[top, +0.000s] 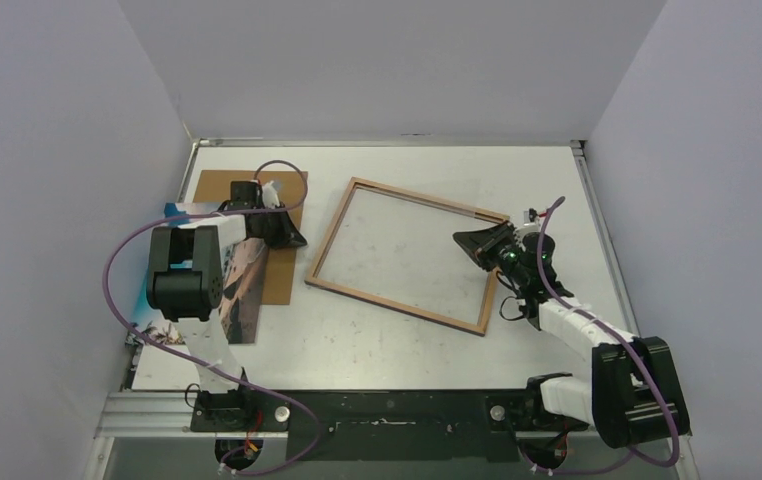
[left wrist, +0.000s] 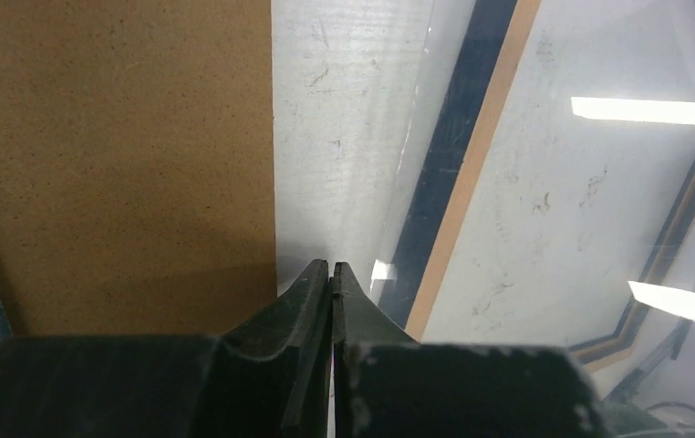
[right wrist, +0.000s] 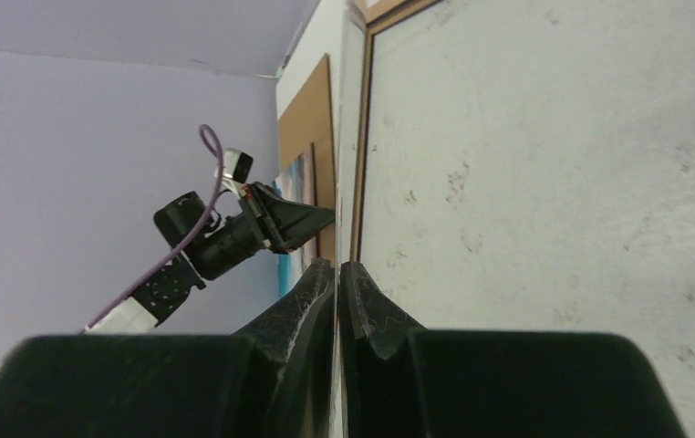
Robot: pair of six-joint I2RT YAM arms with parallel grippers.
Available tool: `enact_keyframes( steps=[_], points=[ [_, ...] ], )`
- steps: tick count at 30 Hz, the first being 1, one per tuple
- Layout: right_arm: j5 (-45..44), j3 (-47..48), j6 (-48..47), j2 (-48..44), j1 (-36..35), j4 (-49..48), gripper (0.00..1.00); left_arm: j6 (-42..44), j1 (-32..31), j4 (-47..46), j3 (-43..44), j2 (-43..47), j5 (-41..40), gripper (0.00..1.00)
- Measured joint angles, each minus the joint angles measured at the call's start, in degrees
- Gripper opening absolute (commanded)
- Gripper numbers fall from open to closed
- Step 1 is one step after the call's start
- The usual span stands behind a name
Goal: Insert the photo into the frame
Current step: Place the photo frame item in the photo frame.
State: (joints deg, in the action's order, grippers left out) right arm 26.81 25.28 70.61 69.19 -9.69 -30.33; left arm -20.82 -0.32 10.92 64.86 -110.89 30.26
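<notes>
The frame [top: 332, 232] lies flat mid-table, light wood back up, with the scratched table showing through its clear pane. My right gripper [top: 457, 238] is shut over the pane just inside the right rail, rolled on its side, with the clear pane's edge between the jaws [right wrist: 337, 265]. The left rail [right wrist: 359, 146] runs up from its tips. My left gripper [top: 295, 238] is shut and empty above the white strip of table [left wrist: 332, 265] between the brown backing board [left wrist: 116, 155] and the frame's navy-edged left rail [left wrist: 444, 173]. The photo [top: 245, 300] lies at far left, mostly hidden under my left arm; its blue edge [right wrist: 285, 272] shows beyond the board.
The backing board [top: 282, 275] lies partly under the photo near the left wall. Lilac walls close in the table on three sides, with a metal rim [top: 387, 143] at the back. Purple cables [top: 117, 260] loop off both arms. The black base rail [top: 397, 410] runs along the near edge.
</notes>
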Motion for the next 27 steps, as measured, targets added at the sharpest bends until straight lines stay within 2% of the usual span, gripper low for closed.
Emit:
enact_keyframes(
  steps=[11, 18, 27],
  points=[
    [-1.5, -5.5, -1.9, -2.2, 3.1, 2.6, 0.05, 0.2, -0.2, -0.5, 0.2, 2.8, 0.0, 0.10],
    [-1.7, -8.2, -2.5, -3.3, 5.4, 2.8, 0.05, 0.5, -1.8, -0.4, 0.2, 2.8, 0.0, 0.19],
    [-1.7, -9.3, -2.5, -3.3, 7.4, 3.0, 0.05, 1.1, -2.7, -0.3, 0.5, 2.8, -0.3, 0.21]
  ],
)
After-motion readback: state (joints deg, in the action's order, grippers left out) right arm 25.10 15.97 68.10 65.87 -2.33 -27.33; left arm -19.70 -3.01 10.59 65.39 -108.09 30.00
